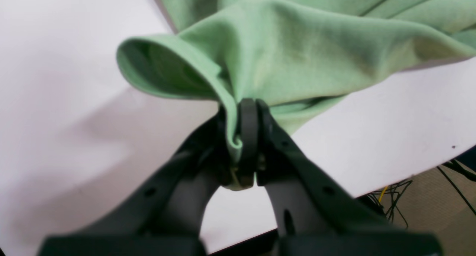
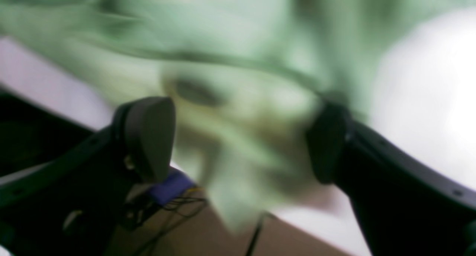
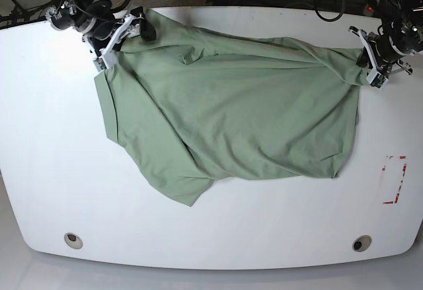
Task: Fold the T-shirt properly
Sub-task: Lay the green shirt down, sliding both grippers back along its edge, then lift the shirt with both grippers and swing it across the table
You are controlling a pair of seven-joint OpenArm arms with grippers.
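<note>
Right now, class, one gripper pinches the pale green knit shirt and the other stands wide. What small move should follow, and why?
Probably close the right gripper on the fabric between its fingers. The left gripper is already shut on a bunched edge of the pale green knit T-shirt, which lies rumpled on the white table, so both corners need holding before spreading.

light: even, bright, soft shadows under my T-shirt (image 3: pixel 231 118) | base view: sharp, table (image 3: pixel 53 171) edges bowed | left wrist view: fairly crisp, my near fingers (image 1: pixel 247 137) soft | right wrist view: heavily smeared, cloth blurred
</note>
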